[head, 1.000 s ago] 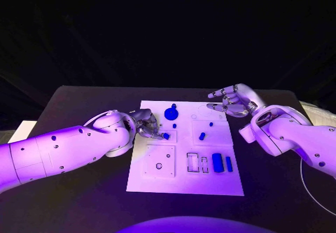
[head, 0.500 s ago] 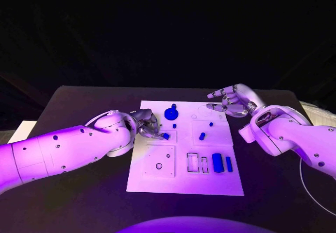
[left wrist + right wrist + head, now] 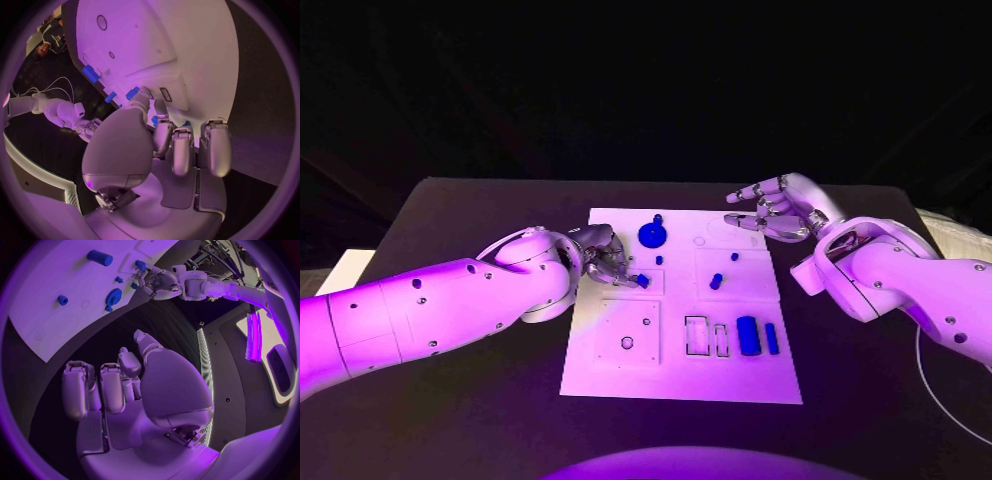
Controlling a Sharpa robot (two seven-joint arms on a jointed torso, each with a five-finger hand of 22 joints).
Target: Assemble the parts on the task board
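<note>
- The black table (image 3: 473, 210) takes up most of what I see from the head camera, with the white task board (image 3: 682, 370) lying in the middle of it.
- My left arm (image 3: 430, 310) reaches in over the board's near-left side; my right arm (image 3: 906, 280) sits off the board's right edge.
- My left hand (image 3: 603, 258) is down at the board's left edge, fingers curled in around a small blue part (image 3: 642, 281). It looks pinched at the fingertips, and the left wrist camera shows blue between the curled fingers (image 3: 164, 137).
- My right hand (image 3: 779, 207) hovers above the table just past the board's far-right corner, fingers loosely bent and apart, with nothing in it; the right wrist camera shows the same hand (image 3: 119, 385) bare.
- Other blue parts on the board: a round disc with a peg (image 3: 652, 235) near the far edge, three small pegs (image 3: 717, 281) standing mid-board, and two longer bars (image 3: 749, 335) lying near the right side, beside empty rectangular slots (image 3: 697, 335).
</note>
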